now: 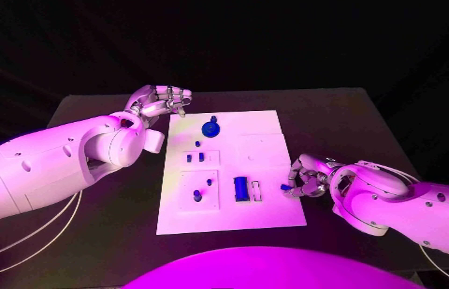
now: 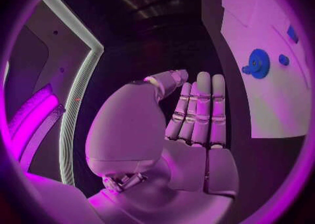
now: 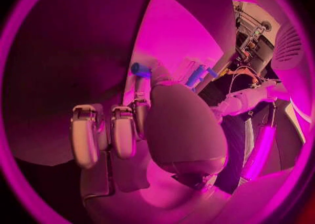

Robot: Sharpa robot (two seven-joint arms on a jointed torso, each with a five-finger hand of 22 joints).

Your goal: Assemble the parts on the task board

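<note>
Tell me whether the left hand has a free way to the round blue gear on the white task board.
Probably yes. The left hand hovers at the white task board's far left corner, holding nothing, and no other part stands between it and the round blue gear.

No legible text, label, brand, number or sign appears in any view. The task board (image 1: 266, 143) carries no readable printing on its white surface, and the blue parts on it bear no visible markings.
</note>
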